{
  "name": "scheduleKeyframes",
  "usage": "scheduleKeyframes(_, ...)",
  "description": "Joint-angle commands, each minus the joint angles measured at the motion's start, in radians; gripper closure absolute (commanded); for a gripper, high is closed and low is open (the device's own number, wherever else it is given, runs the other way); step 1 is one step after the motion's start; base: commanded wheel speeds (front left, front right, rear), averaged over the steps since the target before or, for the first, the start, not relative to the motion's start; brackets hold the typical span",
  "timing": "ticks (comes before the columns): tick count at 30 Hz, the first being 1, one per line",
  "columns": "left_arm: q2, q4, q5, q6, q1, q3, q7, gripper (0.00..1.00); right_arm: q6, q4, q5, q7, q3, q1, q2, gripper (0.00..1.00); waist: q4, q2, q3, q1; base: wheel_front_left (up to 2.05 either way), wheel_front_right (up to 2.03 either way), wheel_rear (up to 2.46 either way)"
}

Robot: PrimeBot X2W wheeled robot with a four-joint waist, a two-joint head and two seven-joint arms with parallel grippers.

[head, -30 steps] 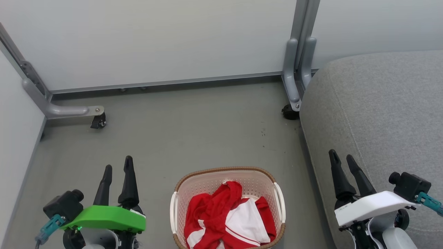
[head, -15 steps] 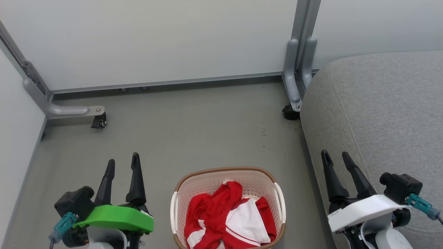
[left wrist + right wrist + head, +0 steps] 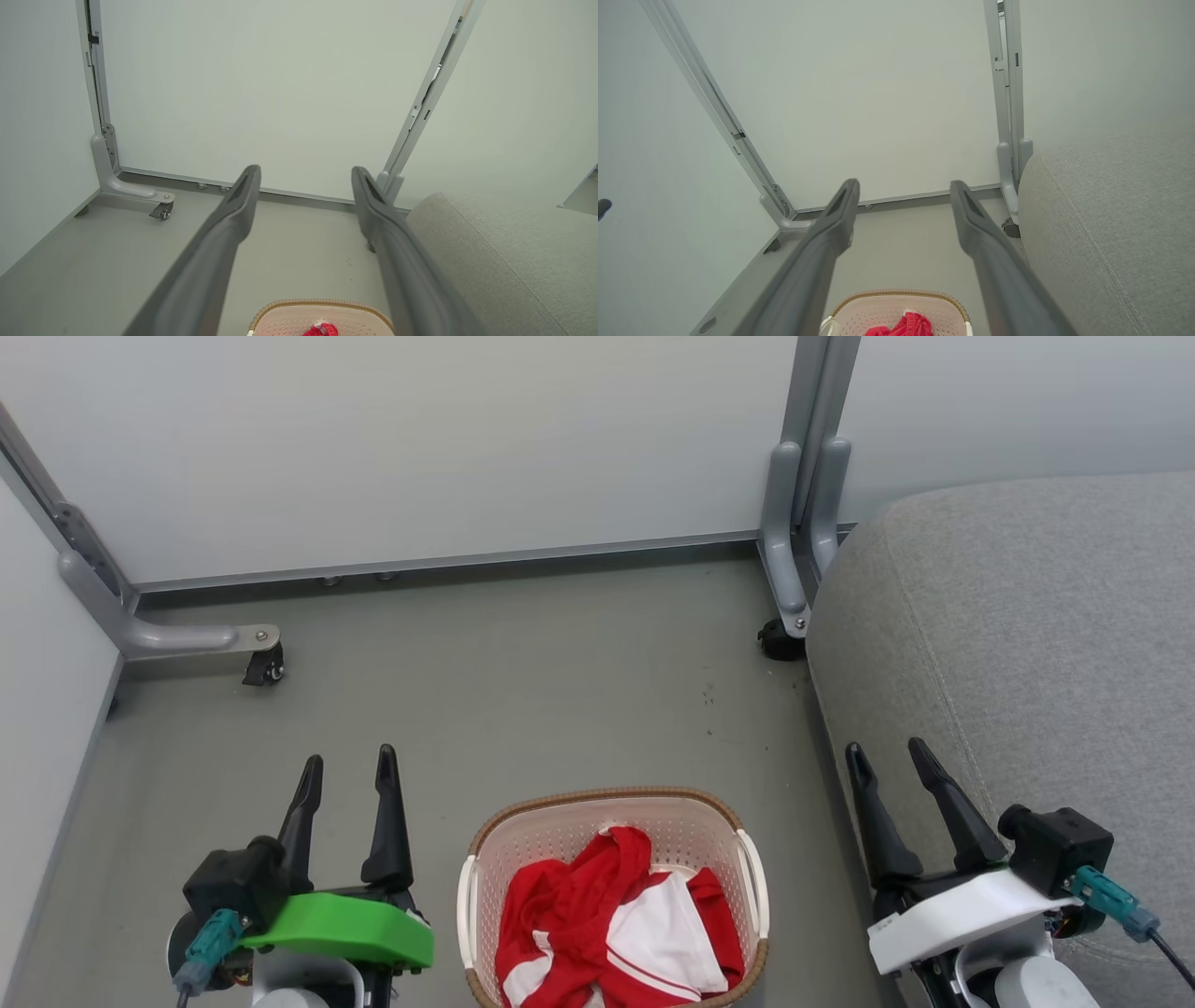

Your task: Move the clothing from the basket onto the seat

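Red clothing with white panels (image 3: 611, 919) lies bunched in the cream basket (image 3: 560, 826), which stands on the floor at the bottom middle of the head view. The big grey seat (image 3: 1036, 644) rises on the right. My left gripper (image 3: 347, 761) hovers open to the left of the basket, nothing between its fingers. My right gripper (image 3: 885, 751) is open to the basket's right, over the seat's front edge. Both wrist views show the basket rim (image 3: 322, 305) (image 3: 896, 295) with a bit of red clothing (image 3: 321, 330) (image 3: 903, 325) low between the spread fingers.
Pale partition panels close off the back and left. Their grey feet with castors (image 3: 264, 665) (image 3: 777, 639) stand on the grey floor (image 3: 523, 681). The seat (image 3: 504, 261) (image 3: 1111, 219) fills the right side in the wrist views.
Both grippers have drifted inward toward the basket, the left one rightward and the right one leftward. They stay open. Basket and clothing have not moved.
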Motion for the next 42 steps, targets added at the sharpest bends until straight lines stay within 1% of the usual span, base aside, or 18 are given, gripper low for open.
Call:
scheduleKeyframes(1,0.007,-0.012,0.022,0.005,0.007,-0.006,-0.011,0.00,0.000,-0.014,-0.026,-0.010,0.006,0.009,-0.006,0.00,0.000,-0.0001,0.000,0.0000,0.00,0.00,0.00)
scheduleKeyframes(11,0.007,-0.014,0.102,0.012,0.012,-0.033,-0.031,0.00,0.000,-0.030,-0.115,-0.031,0.016,0.019,-0.006,0.00,-0.001,-0.0001,0.002,0.0000,0.00,0.00,0.00)
scheduleKeyframes(19,0.008,-0.008,0.146,0.002,0.021,-0.037,-0.047,0.00,0.000,-0.041,-0.141,-0.047,-0.043,0.035,0.024,0.00,-0.004,-0.0001,0.001,0.0000,0.00,0.00,0.00)
scheduleKeyframes(23,0.008,-0.005,0.172,-0.006,0.023,-0.040,-0.055,0.00,0.000,-0.045,-0.162,-0.056,-0.053,0.039,0.030,0.00,-0.004,-0.0001,0.000,0.0000,0.00,0.00,0.00)
scheduleKeyframes(31,0.008,-0.012,0.216,-0.010,0.030,-0.048,-0.070,0.00,0.000,-0.055,-0.213,-0.069,-0.049,0.044,0.035,0.00,-0.004,-0.0001,-0.001,0.0000,0.00,0.00,0.00)
scheduleKeyframes(36,0.008,-0.014,0.247,-0.003,0.035,-0.053,-0.078,0.00,0.000,-0.060,-0.245,-0.077,-0.042,0.048,0.035,0.00,-0.007,-0.0001,-0.003,0.0000,0.00,0.00,0.00)
scheduleKeyframes(42,0.008,-0.015,0.237,-0.001,0.037,-0.058,-0.078,0.00,0.000,-0.063,-0.254,-0.079,-0.039,0.048,0.031,0.00,-0.011,-0.0001,-0.002,0.0000,0.00,0.00,0.00)
